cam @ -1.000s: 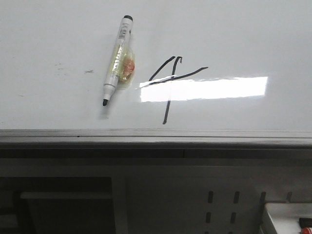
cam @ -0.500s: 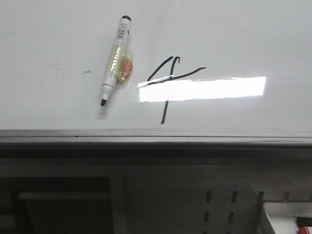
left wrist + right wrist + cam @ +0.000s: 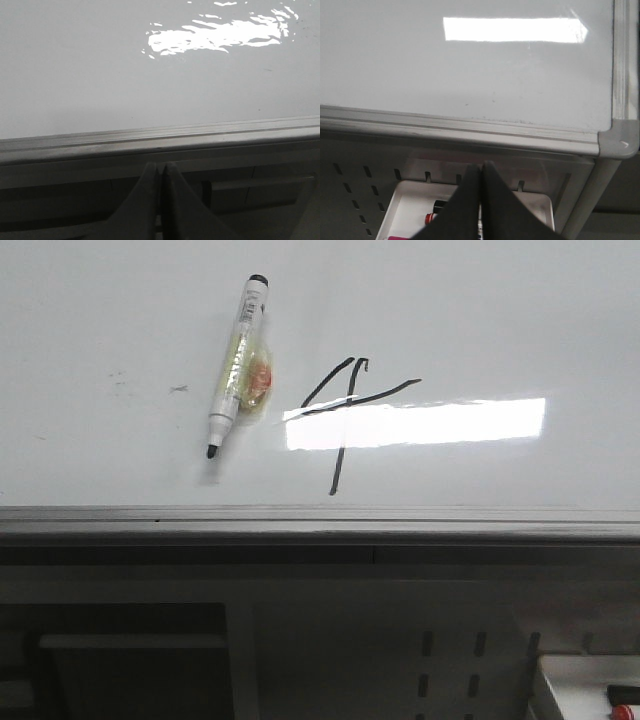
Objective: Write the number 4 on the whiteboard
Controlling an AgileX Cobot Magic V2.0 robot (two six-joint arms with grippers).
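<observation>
- The number 4 [image 3: 345, 420] is drawn on the whiteboard [image 3: 480, 320] in thin black lines: a slanted line, a long bar across and a stem going down. The writing looks done.
- A marker [image 3: 235, 365] lies flat on the board, just beside the 4, with its cap off. No claw holds it.
- The left claw [image 3: 161, 172] is pressed together and holds nothing. It sits off the board, past the grey edge [image 3: 160, 137].
- The right claw [image 3: 481, 175] is together and empty too. It is past the board's near edge, above a white tray [image 3: 470, 205].
- The board near both claws is bare, with lots of room.
</observation>
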